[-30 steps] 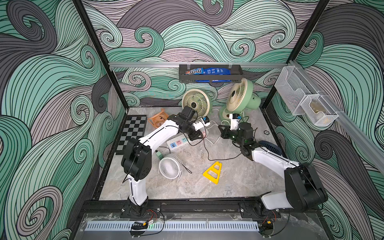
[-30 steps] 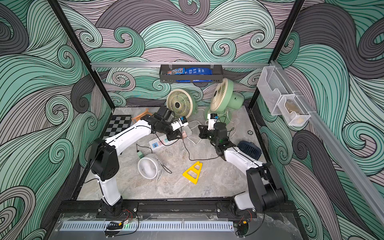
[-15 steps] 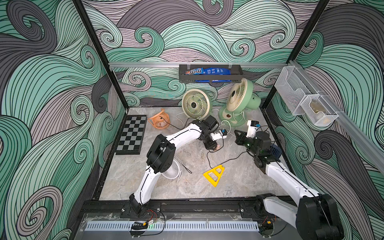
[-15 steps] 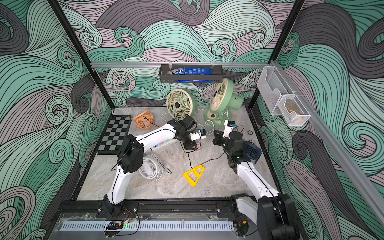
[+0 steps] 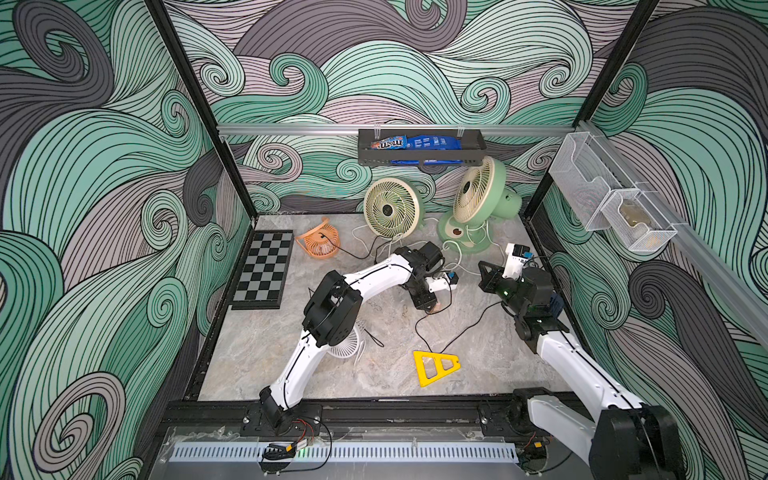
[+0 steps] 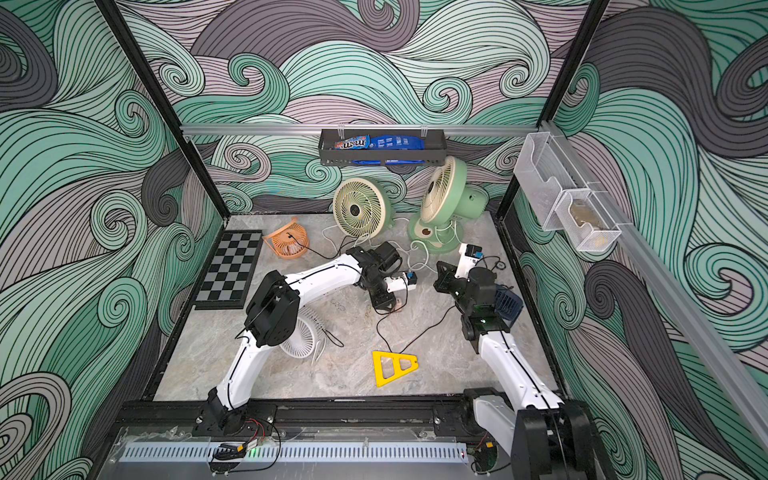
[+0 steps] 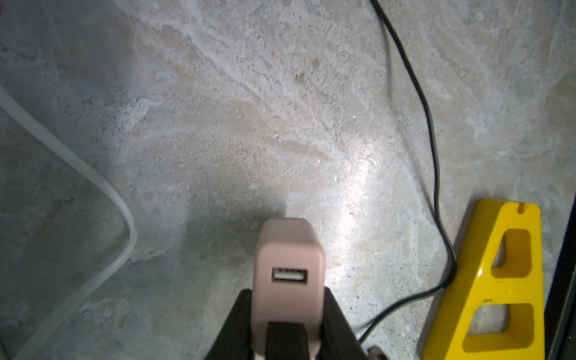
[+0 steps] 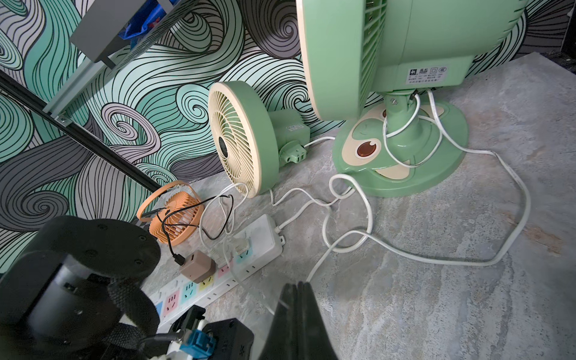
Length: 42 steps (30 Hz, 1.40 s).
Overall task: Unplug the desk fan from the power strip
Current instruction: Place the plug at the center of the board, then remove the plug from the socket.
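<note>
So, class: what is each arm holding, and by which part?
Left gripper: jaws clamp the pink USB charger by its sides, near the back end. Right gripper: shut, empty.

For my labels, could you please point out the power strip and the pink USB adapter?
power strip [image 8: 265,227]: right wrist view, bare white end.
pink USB adapter [image 7: 288,258]: left wrist view, front face.

The white power strip [image 8: 215,282] with pastel sockets is laid flat; a pinkish adapter [image 8: 196,265] and white plug [image 8: 241,244] are seated in it.
</note>
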Each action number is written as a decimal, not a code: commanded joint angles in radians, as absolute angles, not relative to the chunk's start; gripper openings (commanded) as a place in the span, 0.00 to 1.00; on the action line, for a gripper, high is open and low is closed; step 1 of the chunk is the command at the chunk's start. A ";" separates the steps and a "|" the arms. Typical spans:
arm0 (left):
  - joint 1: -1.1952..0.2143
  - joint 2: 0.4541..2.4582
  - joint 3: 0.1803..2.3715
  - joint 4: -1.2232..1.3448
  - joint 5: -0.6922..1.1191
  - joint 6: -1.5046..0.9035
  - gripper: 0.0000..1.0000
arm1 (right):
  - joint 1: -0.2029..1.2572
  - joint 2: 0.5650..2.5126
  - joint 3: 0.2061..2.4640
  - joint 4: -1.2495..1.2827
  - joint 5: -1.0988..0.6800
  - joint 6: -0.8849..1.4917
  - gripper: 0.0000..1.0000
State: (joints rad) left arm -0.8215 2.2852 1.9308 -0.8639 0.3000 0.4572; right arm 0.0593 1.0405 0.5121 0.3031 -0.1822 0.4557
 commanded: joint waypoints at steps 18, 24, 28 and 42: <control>-0.755 2.081 1.817 -0.866 0.234 0.547 0.51 | 0.191 1.233 0.597 0.338 -0.251 0.444 0.10; -0.675 1.977 1.743 -0.879 0.335 0.558 0.51 | 0.278 1.347 0.635 0.390 -0.274 0.423 0.10; -0.598 1.910 1.665 -0.877 0.388 0.562 0.51 | 0.343 1.433 0.671 0.439 -0.286 0.428 0.09; -0.360 1.798 1.436 -0.761 0.391 0.550 0.49 | 0.495 1.729 0.810 0.620 -0.316 0.437 0.06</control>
